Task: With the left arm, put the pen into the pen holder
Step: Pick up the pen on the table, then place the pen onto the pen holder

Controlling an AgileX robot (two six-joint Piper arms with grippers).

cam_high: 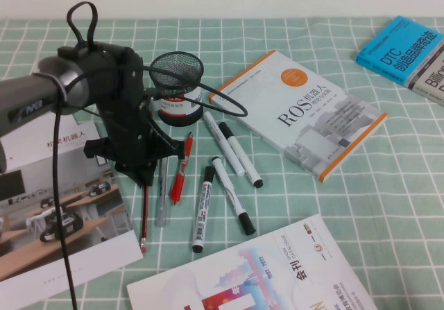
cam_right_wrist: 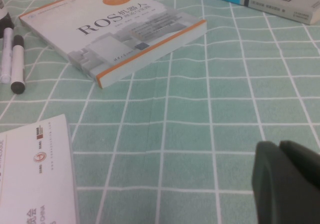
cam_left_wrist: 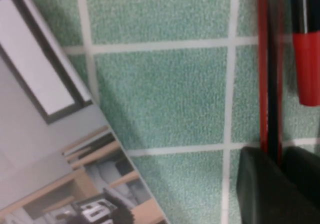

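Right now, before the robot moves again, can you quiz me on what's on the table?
1. True or false: the thin dark-red pen is already inside the black mesh pen holder.
2. Pick one. The left hand is: A) resting on the ROS book; B) low over the thin dark-red pen, with a finger on each side of it; C) inside the pen holder.
3. In a few words: where is the right hand?

Key: 1. False, it lies on the cloth. 2. B. 3. Low over the green checked cloth, holding nothing.
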